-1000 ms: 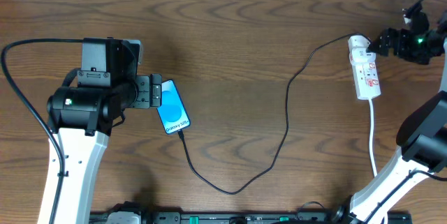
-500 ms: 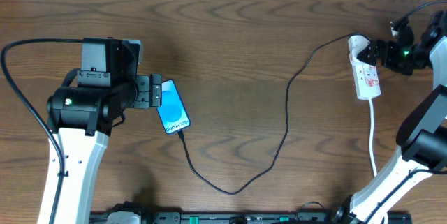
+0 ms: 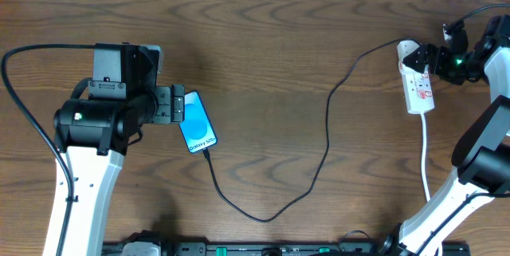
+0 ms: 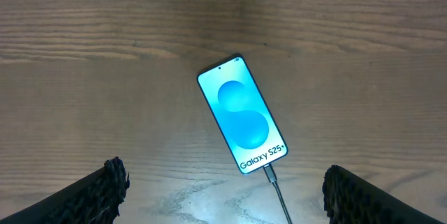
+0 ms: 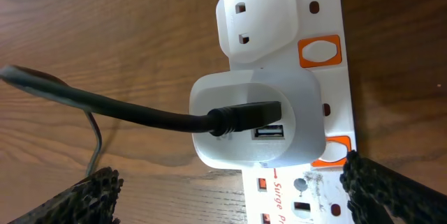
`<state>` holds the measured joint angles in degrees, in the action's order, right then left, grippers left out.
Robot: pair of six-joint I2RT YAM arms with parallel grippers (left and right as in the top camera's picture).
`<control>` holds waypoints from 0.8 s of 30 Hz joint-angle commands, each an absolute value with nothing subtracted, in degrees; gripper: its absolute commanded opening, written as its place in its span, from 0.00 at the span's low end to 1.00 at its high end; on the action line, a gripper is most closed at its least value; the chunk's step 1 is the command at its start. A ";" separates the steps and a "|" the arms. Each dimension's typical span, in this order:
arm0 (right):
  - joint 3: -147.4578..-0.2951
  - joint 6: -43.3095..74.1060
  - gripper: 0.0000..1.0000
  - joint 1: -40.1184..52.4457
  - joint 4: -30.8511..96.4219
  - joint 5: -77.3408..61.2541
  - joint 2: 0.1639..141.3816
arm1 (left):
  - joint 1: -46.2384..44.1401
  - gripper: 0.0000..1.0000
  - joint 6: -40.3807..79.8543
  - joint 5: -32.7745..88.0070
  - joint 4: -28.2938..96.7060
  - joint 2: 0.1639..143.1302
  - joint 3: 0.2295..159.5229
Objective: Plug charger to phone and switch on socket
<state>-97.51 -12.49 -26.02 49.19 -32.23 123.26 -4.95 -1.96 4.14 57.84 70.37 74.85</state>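
Overhead, the phone (image 3: pixel 197 122) is seen lying flat on the left of the wooden table (image 3: pixel 271 33), blue screen up. The left gripper (image 3: pixel 175 106) is poised close by its left side, jaws spread wide and nothing held. The charger (image 3: pixel 327 128) is laid in a loose loop from the phone's near end across to the socket (image 3: pixel 417 80) at the far right. There the right gripper (image 3: pixel 432 55) is likewise wide apart and empty, close to the strip's far end.

From the left wrist view the plug tip (image 4: pixel 269 176) appears to be seated in the phone. The phone is a light, rigid slab of smooth glass that would likely slide on the grained wood, so it is best steadied by its long edges. The cable is thin and limp; it should be taken just behind the tip, where it is stiffest.

In the right wrist view a glossy white adapter (image 5: pixel 258 123) is plugged into the hard plastic strip. An orange rocker switch (image 5: pixel 320 51) is set beside the free outlet, and a second switch (image 5: pixel 331 151) is half hidden at the adapter's side. The strip is judged light enough to be shifted by a press — a short, straight push on the rocker should suffice. Whether it is on cannot be told.
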 commanded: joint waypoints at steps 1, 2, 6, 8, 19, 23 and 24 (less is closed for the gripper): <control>-97.03 -11.60 0.99 -25.26 49.04 -33.58 123.24 | -5.06 0.91 -2.55 3.81 57.82 70.39 75.72; -97.06 -11.60 0.99 -25.08 49.01 -33.58 123.26 | -5.06 0.91 -2.55 3.81 57.82 70.39 75.72; -97.03 -11.60 0.99 -23.97 48.36 -33.54 123.26 | -5.06 0.91 -2.55 3.79 57.82 70.39 75.72; -97.03 -11.57 0.99 -23.31 47.88 -33.10 123.26 | -5.06 0.91 -2.55 3.81 57.82 70.39 75.72; -97.03 -11.11 0.99 -22.02 47.55 -30.13 123.26 | -5.06 0.91 -2.55 3.81 57.82 70.39 75.72; -97.01 -10.72 0.99 -22.02 47.81 -30.09 123.26 | -5.06 0.91 -2.55 3.79 57.82 70.39 75.72; -97.01 -10.72 0.99 -22.02 47.97 -30.11 123.26 | -5.06 0.91 -2.55 3.81 57.82 70.39 75.72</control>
<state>-97.41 -11.57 -23.16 47.48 -28.10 123.26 -4.95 -1.96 4.14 57.84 70.37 74.85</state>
